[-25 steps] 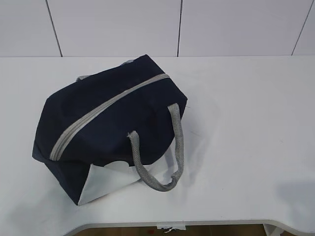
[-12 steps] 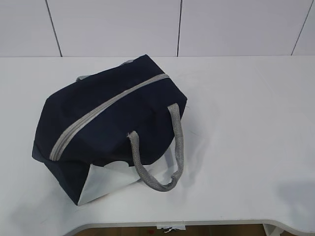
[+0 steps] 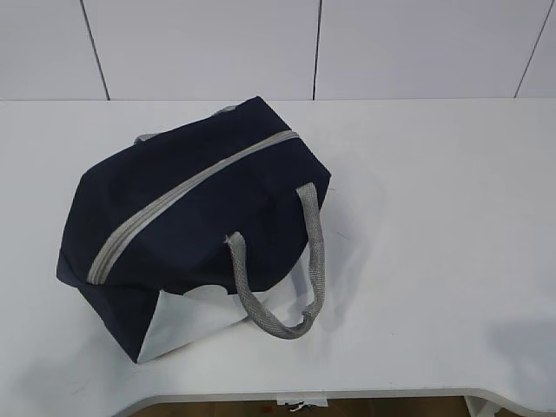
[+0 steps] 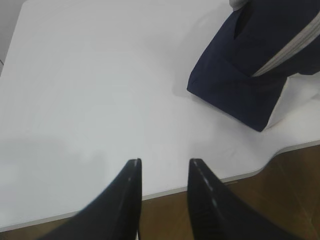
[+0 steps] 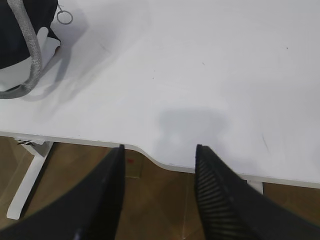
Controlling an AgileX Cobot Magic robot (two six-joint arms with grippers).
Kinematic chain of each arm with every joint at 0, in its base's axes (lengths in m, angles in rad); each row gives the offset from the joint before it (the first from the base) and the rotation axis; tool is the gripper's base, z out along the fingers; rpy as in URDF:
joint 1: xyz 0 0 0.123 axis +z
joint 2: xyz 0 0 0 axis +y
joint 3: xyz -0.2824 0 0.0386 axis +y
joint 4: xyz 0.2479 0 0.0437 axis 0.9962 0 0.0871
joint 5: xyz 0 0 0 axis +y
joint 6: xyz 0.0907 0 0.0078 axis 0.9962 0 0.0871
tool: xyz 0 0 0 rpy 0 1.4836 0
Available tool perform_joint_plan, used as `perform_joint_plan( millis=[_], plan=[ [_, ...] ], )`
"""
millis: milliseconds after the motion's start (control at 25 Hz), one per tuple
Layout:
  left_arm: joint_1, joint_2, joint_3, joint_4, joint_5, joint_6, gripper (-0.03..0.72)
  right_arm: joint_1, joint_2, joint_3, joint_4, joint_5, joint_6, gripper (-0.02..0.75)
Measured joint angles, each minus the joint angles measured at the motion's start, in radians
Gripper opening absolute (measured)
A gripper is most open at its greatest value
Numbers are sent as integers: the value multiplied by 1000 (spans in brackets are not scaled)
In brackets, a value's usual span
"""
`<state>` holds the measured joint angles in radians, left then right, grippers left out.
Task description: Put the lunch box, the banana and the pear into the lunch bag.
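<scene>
The navy lunch bag lies on the white table at the left of the exterior view, its grey zipper shut and a grey handle drooping at the front. The lunch box, banana and pear are out of view. My left gripper is open and empty over the table's front edge; the bag shows at the upper right of its view. My right gripper is open and empty over the front edge; the bag's handle and metal ring pull show at its upper left. Neither gripper shows in the exterior view.
The white table has a curved cut-out in its front edge. A wooden floor and a white table leg show below. A white panelled wall stands behind.
</scene>
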<state>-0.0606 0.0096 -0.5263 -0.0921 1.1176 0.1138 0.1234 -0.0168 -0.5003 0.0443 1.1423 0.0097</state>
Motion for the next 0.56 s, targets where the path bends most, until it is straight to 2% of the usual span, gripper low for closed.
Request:
perform_joint_plan(
  millis=[560],
  plan=[
    [0,0,0,0,0,0,241,0,0,0,0,0,0,363]
  ],
)
